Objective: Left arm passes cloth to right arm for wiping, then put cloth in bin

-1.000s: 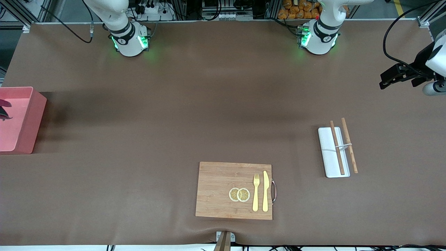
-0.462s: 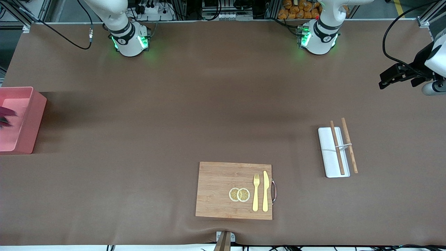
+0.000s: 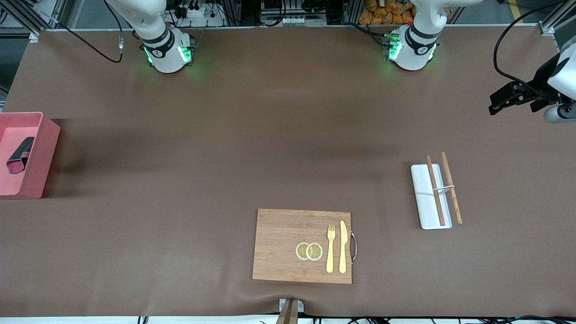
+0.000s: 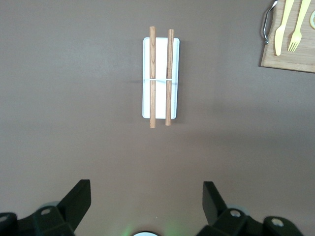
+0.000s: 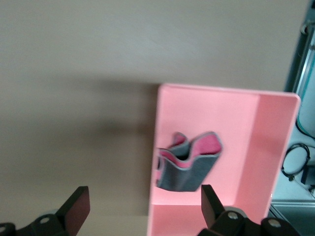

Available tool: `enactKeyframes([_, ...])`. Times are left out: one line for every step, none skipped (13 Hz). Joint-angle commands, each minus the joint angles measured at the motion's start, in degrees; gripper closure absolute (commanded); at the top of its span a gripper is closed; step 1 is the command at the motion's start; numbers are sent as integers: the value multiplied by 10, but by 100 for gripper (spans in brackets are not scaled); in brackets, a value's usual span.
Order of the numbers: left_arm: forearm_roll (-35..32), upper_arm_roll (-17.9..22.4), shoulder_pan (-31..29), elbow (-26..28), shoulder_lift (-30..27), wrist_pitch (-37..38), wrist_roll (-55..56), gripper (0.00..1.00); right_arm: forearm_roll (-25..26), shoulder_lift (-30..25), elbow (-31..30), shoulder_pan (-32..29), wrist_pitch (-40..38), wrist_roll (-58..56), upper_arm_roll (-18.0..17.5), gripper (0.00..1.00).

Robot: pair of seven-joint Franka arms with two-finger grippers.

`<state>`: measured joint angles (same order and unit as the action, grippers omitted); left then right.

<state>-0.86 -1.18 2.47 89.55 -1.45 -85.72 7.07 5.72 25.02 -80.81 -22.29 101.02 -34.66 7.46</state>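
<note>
The cloth [image 3: 18,155], dark grey outside and crimson-pink inside, lies loosely folded in the pink bin [image 3: 48,150] at the right arm's end of the table, against the wall on the table's side. In the right wrist view the cloth [image 5: 189,164] rests on the bin's floor [image 5: 236,113]. My right gripper [image 5: 142,196] is open and empty, up in the air over that wall of the bin; it is out of the front view. My left gripper [image 3: 513,98] hangs open and empty over the bare table at the left arm's end, also seen in its wrist view [image 4: 147,191].
A wooden cutting board [image 3: 279,245] with a yellow fork, a knife and two lemon slices lies near the front camera. A white tray [image 3: 425,198] with two wooden chopsticks lies toward the left arm's end; it also shows in the left wrist view [image 4: 161,78].
The cloth hung at the view's edge over the bin; now it lies loose in the bin, let go by my right gripper. The left arm has barely moved.
</note>
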Motion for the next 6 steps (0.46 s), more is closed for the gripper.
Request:
enactKeyframes([-6, -11, -8, -2, -9, 7, -6, 0, -18, -20, -8, 68, -49, 64, 2, 0])
enactKeyframes([-6, -20, -19, -2, -8, 6, -6, 0, -24, -29, -8, 100, -67, 95, 3, 0])
enactKeyframes([-6, -38, -30, -2, -8, 6, -5, 0, -24, -42, -9, 125, -81, 126, 2, 0])
enactKeyframes([-6, -58, -48, -2, -8, 6, -5, 0, -25, -50, -9, 151, -93, 149, 2, 0])
enactKeyframes([-6, -70, -61, -2, -8, 6, -5, 0, -25, -63, -17, 171, -100, 171, 2, 0])
enactKeyframes([-6, -70, -61, -2, -7, 5, -6, 0, -25, -81, -31, 195, -111, 207, 2, 0])
